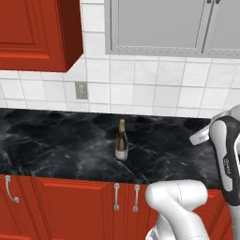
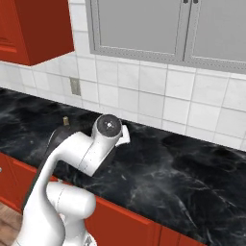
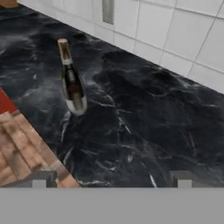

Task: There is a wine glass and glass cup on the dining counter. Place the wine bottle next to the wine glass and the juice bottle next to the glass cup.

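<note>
1. While the wine bottle (image 1: 122, 140) stood upright on the black marble desk (image 1: 56, 140) above the red cabinets (image 1: 70, 201), well apart from the gripper (image 3: 111, 177), the jaws were held fully open and empty.
2. Because the bottle was tall and slim, it could have been toppled by a glancing finger.
3. A grasp high on the foiled neck could have been lost through slipping.
4. The arm (image 2: 81, 153) could have been caught on the desk's front edge.
</note>
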Robot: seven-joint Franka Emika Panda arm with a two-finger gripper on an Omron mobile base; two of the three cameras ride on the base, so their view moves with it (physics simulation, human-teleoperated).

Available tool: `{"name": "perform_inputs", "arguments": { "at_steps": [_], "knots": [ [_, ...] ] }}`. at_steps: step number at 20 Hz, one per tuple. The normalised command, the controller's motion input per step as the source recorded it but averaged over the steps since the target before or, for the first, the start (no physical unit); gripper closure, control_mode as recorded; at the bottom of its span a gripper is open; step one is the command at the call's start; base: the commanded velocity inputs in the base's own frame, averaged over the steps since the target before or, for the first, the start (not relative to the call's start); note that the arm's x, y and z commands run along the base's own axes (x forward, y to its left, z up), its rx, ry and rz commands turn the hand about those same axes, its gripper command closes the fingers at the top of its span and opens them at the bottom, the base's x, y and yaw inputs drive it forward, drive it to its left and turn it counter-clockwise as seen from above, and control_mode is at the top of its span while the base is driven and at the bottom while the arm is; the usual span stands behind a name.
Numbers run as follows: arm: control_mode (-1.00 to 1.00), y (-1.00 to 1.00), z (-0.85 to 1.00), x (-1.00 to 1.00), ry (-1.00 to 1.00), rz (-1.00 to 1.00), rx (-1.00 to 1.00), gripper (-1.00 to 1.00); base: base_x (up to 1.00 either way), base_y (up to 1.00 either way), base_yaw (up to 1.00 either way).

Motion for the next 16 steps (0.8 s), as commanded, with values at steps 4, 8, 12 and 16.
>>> {"name": "perform_inputs", "arguments": {
  "at_steps": [4, 8, 12, 16],
  "knots": [
    [-1.0, 0.11, 0.0, 0.01, -0.14, 0.36, 0.0, -1.0, 0.0, 0.0, 0.0],
    [-1.0, 0.19, -0.02, 0.18, -0.14, 0.22, 0.01, -1.0, 0.0, 0.0, 0.0],
    [-1.0, 0.18, -0.09, 0.27, -0.11, 0.17, 0.04, -1.0, 0.0, 0.0, 0.0],
    [-1.0, 0.15, -0.07, 0.27, -0.1, 0.17, 0.04, -1.0, 0.0, 0.0, 0.0]
  ]
}}
